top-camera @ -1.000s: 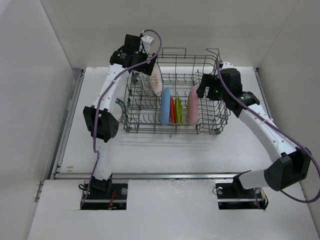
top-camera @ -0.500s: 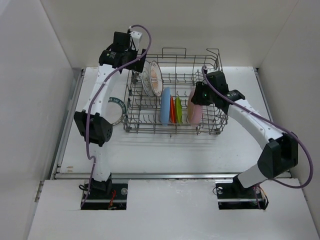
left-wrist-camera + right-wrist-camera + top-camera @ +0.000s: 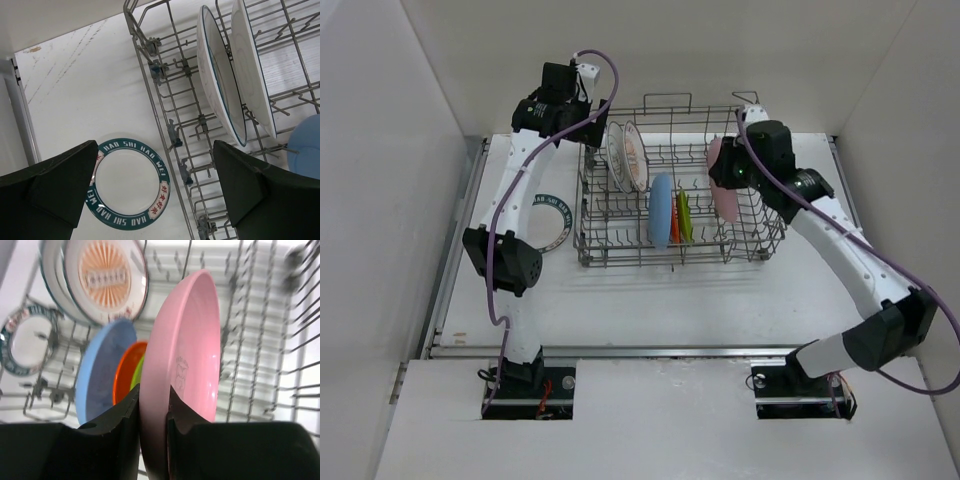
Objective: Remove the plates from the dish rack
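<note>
The grey wire dish rack (image 3: 670, 258) stands mid-table. My right gripper (image 3: 152, 395) is shut on the rim of the pink plate (image 3: 187, 365), which it holds on edge above the rack's right side (image 3: 725, 190). A blue plate (image 3: 661, 210), an orange plate (image 3: 127, 372) and a lime green plate (image 3: 684, 215) stand upright in the middle rows. Two white plates (image 3: 625, 155), one with an orange sunburst (image 3: 105, 277), lean at the back left. My left gripper (image 3: 155, 175) hangs open and holds nothing, high over the rack's left edge (image 3: 155, 100).
A white plate with a teal lettered rim (image 3: 548, 222) lies flat on the table left of the rack, nearer the table's front than the left gripper (image 3: 127, 182). White walls close in the table on the left, back and right.
The right gripper has shut on the pink plate and raised it out of its slot, toward the back right. The rack shifted slightly. The left arm drew back a little, still open.
</note>
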Action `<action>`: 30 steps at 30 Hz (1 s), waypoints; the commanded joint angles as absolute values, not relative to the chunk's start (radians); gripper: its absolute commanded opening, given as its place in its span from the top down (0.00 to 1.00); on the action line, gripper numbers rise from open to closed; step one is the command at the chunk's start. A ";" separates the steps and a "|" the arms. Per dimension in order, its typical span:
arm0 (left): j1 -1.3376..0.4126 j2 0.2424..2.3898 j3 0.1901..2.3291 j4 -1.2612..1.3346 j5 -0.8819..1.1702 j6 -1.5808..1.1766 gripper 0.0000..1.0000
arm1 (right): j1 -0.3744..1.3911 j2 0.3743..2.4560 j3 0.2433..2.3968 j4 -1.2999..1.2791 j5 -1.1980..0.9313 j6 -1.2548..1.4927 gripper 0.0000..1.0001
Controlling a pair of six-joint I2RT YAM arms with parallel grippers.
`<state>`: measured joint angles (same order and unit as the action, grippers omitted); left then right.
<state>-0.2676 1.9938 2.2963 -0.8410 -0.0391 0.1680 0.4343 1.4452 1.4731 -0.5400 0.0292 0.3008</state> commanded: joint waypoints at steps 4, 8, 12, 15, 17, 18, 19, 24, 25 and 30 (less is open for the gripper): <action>-0.268 1.917 2.287 -0.861 -0.087 0.166 0.00 | 0.503 1.327 1.623 -0.509 0.216 0.169 1.00; -0.268 1.907 2.287 -0.905 -0.110 0.155 0.00 | 0.610 1.246 1.611 -0.509 0.347 0.098 1.00; -0.233 1.873 2.269 -0.963 -0.123 0.141 0.00 | 0.788 1.155 1.543 -0.531 0.322 0.005 1.00; -0.200 1.838 2.208 -0.976 -0.114 0.130 0.00 | 0.978 1.146 1.522 -0.604 0.347 0.005 1.00; -0.155 1.793 2.177 -0.976 -0.078 0.108 0.00 | 1.134 1.178 1.522 -0.693 0.424 0.005 1.00; -0.135 1.780 2.151 -0.985 -0.063 0.098 0.00 | 1.184 1.215 1.510 -0.725 0.464 0.005 1.00; -0.118 1.749 2.135 -0.985 -0.033 0.098 0.00 | 1.231 1.233 1.509 -0.757 0.509 0.005 1.00; -0.051 1.638 2.030 -0.985 -0.009 0.097 0.00 | 1.490 1.290 1.422 -0.809 0.693 0.014 1.00; -0.042 1.623 2.001 -0.985 -0.009 0.097 0.00 | 1.515 1.299 1.407 -0.798 0.706 0.014 1.00; -0.032 1.514 1.890 -0.950 0.000 0.097 0.00 | 1.572 1.299 1.300 -0.680 0.779 0.025 1.00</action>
<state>-0.0307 1.5852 1.9408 -0.9695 -0.0269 0.1051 1.5692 1.3426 1.3159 -0.7731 0.6388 0.0273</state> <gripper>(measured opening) 0.997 0.256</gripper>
